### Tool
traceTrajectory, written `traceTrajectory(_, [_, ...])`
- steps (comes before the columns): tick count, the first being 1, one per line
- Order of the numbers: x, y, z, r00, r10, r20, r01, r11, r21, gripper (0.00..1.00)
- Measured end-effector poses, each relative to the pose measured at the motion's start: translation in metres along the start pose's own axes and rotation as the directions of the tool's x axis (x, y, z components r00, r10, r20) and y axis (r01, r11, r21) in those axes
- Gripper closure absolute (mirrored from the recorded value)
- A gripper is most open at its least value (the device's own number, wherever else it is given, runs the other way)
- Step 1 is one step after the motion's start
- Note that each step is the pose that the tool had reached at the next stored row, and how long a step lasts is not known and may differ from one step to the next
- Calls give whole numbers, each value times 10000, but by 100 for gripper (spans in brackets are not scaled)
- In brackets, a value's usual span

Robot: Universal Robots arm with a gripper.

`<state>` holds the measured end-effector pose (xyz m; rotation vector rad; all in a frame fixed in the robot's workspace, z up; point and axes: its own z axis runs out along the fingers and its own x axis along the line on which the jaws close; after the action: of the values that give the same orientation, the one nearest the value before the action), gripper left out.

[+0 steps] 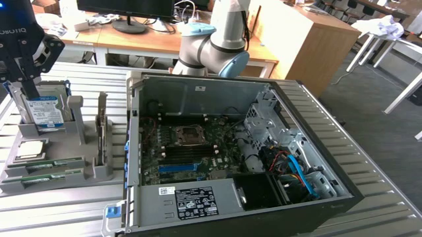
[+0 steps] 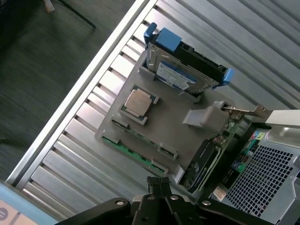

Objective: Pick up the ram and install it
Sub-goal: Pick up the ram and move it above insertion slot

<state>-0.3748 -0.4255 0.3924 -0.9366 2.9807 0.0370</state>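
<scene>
fingers shut and empty, ram well apart at the holder's other end

the gripper hangs above the holder, pads pressed together on nothing; in the exterior view it sits over the drive end. the ram stands on edge in the outer slot, past the cpu, its long axis along that holder edge, running across the exterior view left to right.
</scene>
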Motion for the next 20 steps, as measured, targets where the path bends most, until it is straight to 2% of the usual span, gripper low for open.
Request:
traceTrajectory(11, [0, -1, 0, 9973, -732, -16, 732, 9973, -13, 90])
traceTrajectory(20, [1, -1, 1, 9899, -1417, -30, 1417, 9899, -25, 90])
